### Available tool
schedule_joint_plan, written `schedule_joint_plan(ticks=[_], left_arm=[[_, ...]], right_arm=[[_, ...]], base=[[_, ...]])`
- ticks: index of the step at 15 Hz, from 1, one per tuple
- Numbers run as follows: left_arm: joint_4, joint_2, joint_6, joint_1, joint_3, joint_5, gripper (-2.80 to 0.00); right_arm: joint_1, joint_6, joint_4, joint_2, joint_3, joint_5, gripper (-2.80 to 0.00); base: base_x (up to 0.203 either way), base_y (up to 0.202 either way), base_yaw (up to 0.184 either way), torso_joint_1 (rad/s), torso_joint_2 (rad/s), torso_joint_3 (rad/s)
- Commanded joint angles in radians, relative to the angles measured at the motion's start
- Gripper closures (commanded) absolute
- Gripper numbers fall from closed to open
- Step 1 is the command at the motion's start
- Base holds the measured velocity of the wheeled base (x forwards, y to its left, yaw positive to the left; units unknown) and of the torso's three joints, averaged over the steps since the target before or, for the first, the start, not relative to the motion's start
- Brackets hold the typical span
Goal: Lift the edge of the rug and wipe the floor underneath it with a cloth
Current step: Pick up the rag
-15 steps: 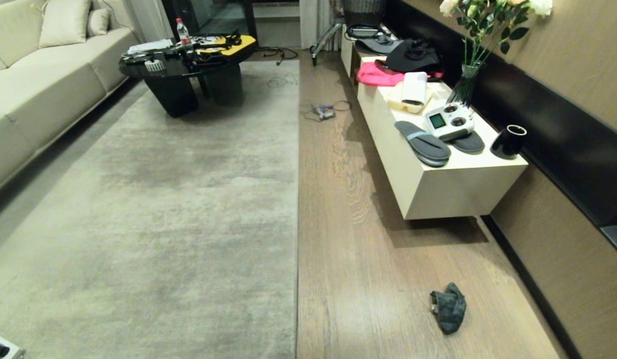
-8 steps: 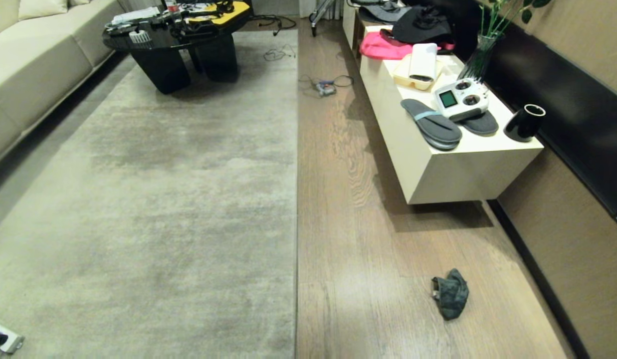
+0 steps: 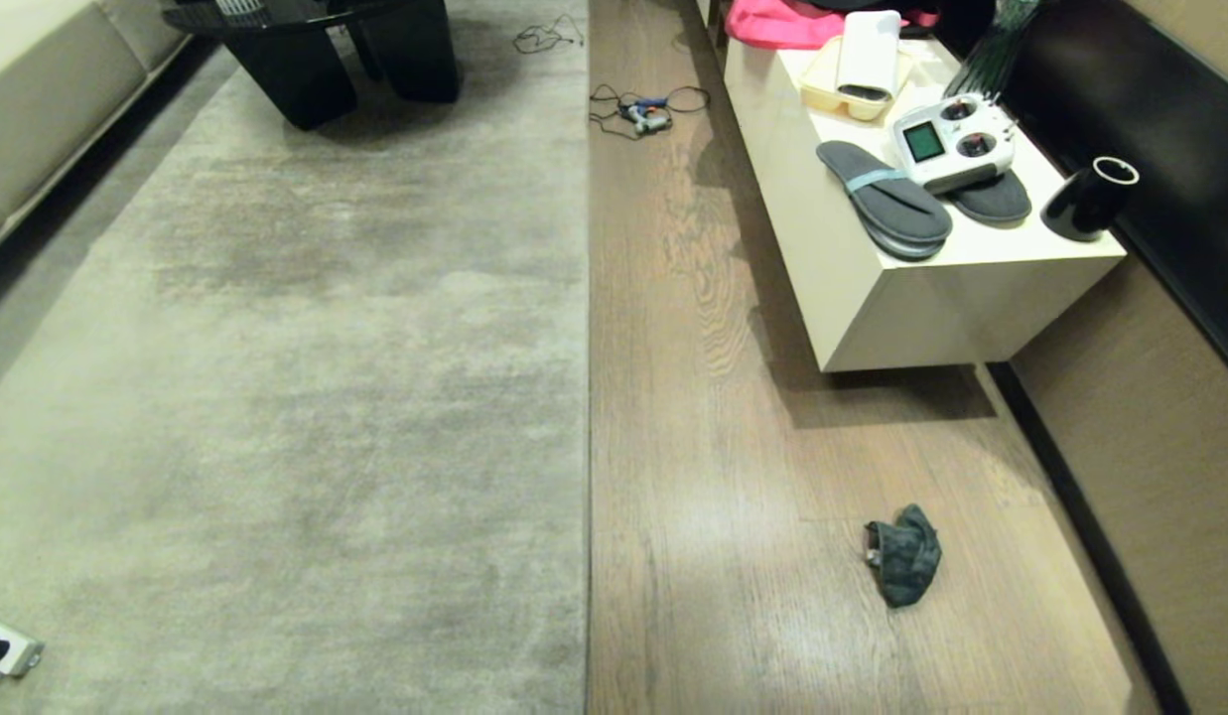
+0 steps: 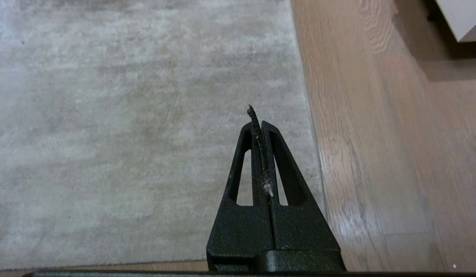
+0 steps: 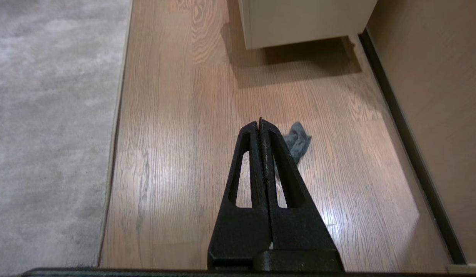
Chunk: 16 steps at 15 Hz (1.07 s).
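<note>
The pale grey-beige rug lies flat, and its rug edge (image 3: 588,397) runs straight down the middle of the head view beside the brown wood-grain floor (image 3: 693,477). The dark grey-teal cloth (image 3: 903,553) lies crumpled on the planks to the right, near the wall. Neither arm shows in the head view. My left gripper (image 4: 258,122) hangs shut and empty above the rug, close to the rug edge (image 4: 311,127). My right gripper (image 5: 259,122) hangs shut and empty above the floor (image 5: 176,154), with the cloth (image 5: 298,141) partly hidden behind its fingers.
A cream low cabinet (image 3: 872,308) stands along the right wall, carrying slippers (image 3: 884,202), a remote controller (image 3: 951,139) and a black cup (image 3: 1088,199). A cable tangle (image 3: 645,107) lies on the planks further ahead. A black coffee table (image 3: 345,50) stands on the rug's far end. A power strip (image 3: 3,655) sits at the near left.
The head view has tilted downward: sofa, coffee table and cabinet have slid up the picture, the flowers have left it. Nothing on the floor has moved.
</note>
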Motion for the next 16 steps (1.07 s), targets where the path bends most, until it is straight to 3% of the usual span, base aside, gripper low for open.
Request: schedule_joint_plan(ticks=[1, 16], left_arm=[[0.000, 0.002, 0.000, 0.001, 0.000, 0.000, 0.00], [0.000, 0.002, -0.014, 0.000, 0.000, 0.002, 0.00]], right_arm=[[0.000, 0.000, -0.001, 0.000, 0.000, -0.001, 0.00], [0.000, 0.000, -0.001, 0.000, 0.000, 0.000, 0.00]], base=[[0.000, 0.000, 0.000, 0.001, 0.01, -0.202], [0.000, 0.000, 0.000, 0.002, 0.00, -0.197]])
